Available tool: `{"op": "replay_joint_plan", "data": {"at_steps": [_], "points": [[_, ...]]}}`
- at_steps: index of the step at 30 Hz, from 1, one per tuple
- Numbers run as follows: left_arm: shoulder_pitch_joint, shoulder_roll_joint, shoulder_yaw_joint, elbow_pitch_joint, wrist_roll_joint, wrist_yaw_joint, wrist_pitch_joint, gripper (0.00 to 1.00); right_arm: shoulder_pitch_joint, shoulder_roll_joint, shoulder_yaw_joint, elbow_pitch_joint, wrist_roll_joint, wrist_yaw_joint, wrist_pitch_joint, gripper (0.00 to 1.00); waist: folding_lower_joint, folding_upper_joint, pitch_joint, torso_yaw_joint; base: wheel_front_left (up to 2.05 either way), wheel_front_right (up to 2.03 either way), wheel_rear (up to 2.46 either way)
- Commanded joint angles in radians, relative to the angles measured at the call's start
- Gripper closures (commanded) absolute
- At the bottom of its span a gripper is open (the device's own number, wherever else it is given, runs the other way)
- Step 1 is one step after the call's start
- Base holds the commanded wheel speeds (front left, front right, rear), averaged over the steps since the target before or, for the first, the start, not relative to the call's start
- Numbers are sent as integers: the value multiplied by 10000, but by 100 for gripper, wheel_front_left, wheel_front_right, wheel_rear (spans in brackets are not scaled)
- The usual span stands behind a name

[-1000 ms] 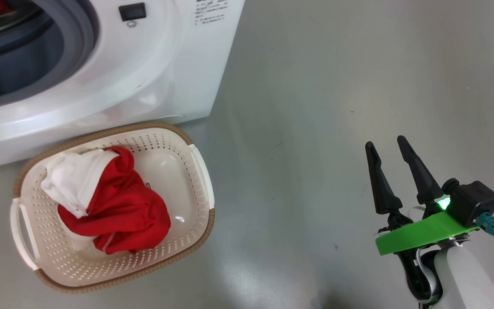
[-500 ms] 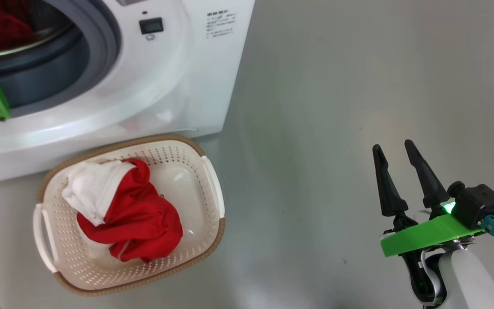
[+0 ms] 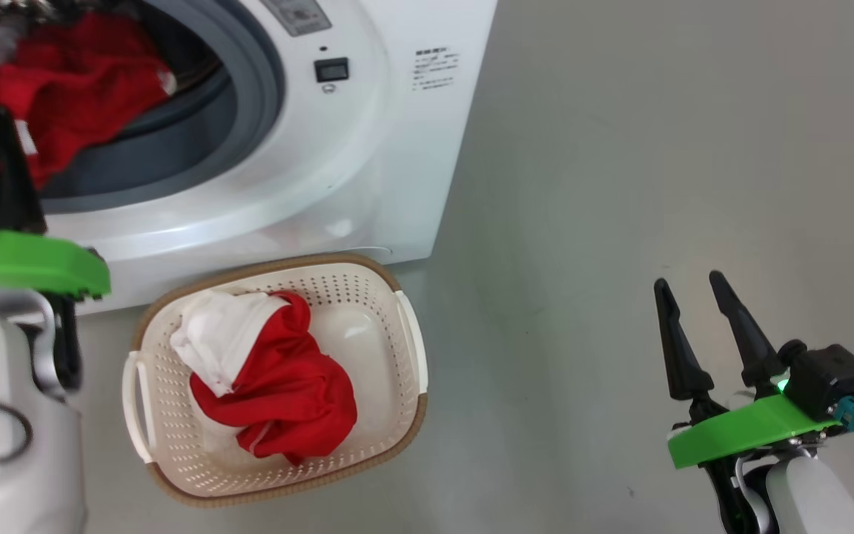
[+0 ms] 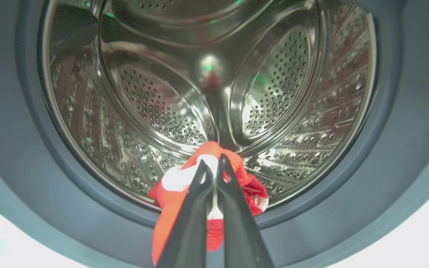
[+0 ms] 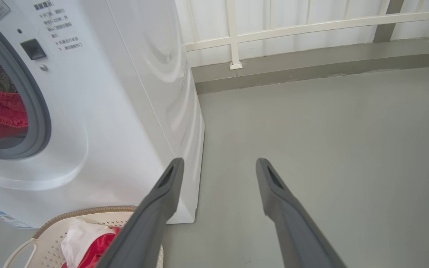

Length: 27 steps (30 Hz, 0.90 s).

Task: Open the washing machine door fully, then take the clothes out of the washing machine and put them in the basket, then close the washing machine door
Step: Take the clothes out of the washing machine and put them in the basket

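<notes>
The left fingers (image 4: 202, 178) are pressed together on a red garment (image 4: 169, 193) with white patches, at the near lip of the drum (image 4: 155, 111) of the washing machine (image 3: 368, 148). The cloth drapes out over the grey rubber ring (image 4: 21, 130), so the pinch looks meant for drawing it out through the opening. The right fingers (image 3: 675, 341) stand wide apart and hold nothing. They hover over the floor (image 3: 620, 185) well to the right, probably to leave the way to the basket free.

The basket (image 3: 286, 263) sits on the floor just in front of the machine, below and a little right of the opening, which makes for a short carry from the drum. One crumpled red and white piece (image 3: 286, 393) lies in it, towards its left side, and the right part of its bottom is bare. Deeper in the drum I see steel and no other cloth, though its near floor is hidden behind the held garment.
</notes>
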Motion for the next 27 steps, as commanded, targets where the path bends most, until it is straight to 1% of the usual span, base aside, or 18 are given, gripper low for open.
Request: {"op": "replay_joint_plan", "data": {"at_steps": [1,7,12,20,23,26,27], "points": [[410,238,328,-716,34,-127,-78,100,209,-83,183,-176,-128,63,-65,0,0,0,-161,172,0,0,0],[1681,-424,685,-2761,196,-350,-79,100,279,-83,157,-150,-183,63,-65,0,0,0,-292,304,0,0,0],[2617,-778,763,-4214,274,-501,-79,100,307,-83,126,-141,-193,63,-65,0,0,0,-345,367,0,0,0],[3496,-972,548,-6028,302,-562,-79,100,361,-83,127,-127,-171,63,-65,0,0,0,-401,425,0,0,0],[3680,-986,382,-6686,272,-496,-79,100,368,-83,156,-119,-157,63,-65,0,0,0,-411,420,0,0,0],[3814,-990,162,-7295,132,-329,-79,100,363,-83,181,-112,-148,63,-65,0,0,0,-408,396,0,0,0],[3814,-990,162,-7295,132,-329,-79,100,363,-83,181,-112,-148,63,-65,0,0,0,-408,396,0,0,0]]}}
